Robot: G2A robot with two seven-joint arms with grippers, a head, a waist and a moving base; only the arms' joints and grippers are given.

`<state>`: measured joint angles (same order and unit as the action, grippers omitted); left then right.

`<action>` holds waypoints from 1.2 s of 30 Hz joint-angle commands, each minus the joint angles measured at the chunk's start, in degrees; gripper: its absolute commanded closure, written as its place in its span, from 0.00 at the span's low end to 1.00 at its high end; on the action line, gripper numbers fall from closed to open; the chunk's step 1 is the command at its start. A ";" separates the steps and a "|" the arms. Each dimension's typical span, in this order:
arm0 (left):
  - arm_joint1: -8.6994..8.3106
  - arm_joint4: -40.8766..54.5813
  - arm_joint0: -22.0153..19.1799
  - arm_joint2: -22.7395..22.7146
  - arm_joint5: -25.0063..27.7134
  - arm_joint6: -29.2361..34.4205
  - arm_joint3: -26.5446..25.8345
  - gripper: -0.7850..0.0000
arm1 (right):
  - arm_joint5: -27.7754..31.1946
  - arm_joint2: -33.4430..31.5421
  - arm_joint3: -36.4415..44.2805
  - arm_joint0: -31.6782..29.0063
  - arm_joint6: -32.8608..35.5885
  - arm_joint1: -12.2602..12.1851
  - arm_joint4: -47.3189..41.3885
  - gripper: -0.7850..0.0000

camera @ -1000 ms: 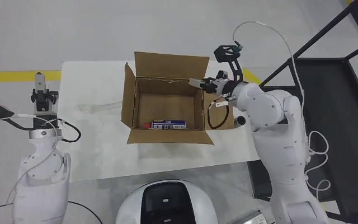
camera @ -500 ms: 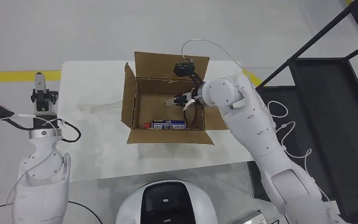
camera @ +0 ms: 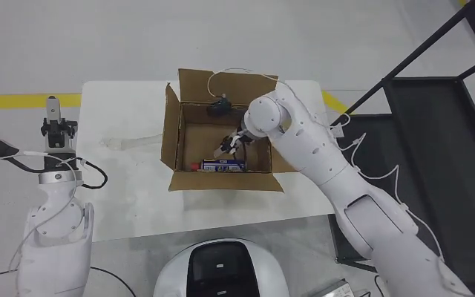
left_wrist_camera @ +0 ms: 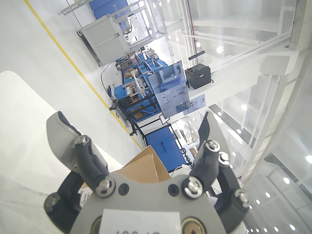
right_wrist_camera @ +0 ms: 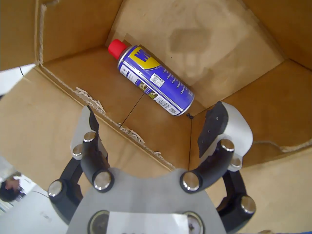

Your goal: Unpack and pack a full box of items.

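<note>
Nearest: spray can flat on floor of box, tight against box's near wall. Long axis runs along that wall, red cap toward box's left side. Next: right gripper inside box over floor centre, jaws wide, empty. Can lies below it, toward near wall, diagonal to finger line; reckon wrist twist needed before closing. Farthest: left gripper well outside box's left side, spread open, empty. Right arm clearly nearer.

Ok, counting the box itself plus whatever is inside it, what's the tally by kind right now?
Cardboard box: 1, open on the table
Spray can: 1, lying on its side on the box floor
Total: 2
</note>
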<state>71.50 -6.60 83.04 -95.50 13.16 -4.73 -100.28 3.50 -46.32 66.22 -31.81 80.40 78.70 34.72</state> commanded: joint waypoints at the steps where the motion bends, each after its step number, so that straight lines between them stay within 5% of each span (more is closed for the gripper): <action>1: 0.00 0.00 0.00 0.00 0.00 0.00 0.00 0.00 | 2.46 1.29 -1.02 0.36 -0.69 0.34 0.20 0.00; 13: 0.00 0.00 0.00 0.00 0.00 0.00 0.00 0.00 | 14.56 8.89 -7.53 2.50 -5.04 2.43 4.89 0.00; 28: 0.00 0.00 0.00 0.00 0.00 0.00 0.00 0.00 | 19.06 16.85 -18.30 4.83 -10.78 6.86 10.25 0.00; 34: 0.00 0.00 0.00 0.00 0.00 0.00 0.00 0.00 | 18.72 18.45 -21.25 5.35 -12.04 8.42 11.01 0.10; 36: 0.00 0.00 0.00 0.00 0.00 0.00 0.00 0.00 | 18.00 18.78 -22.29 5.67 -12.37 8.97 11.12 0.23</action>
<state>71.50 -6.60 83.04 -95.50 13.16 -4.73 -100.28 21.79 -27.68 44.32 -26.29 68.18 87.47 45.70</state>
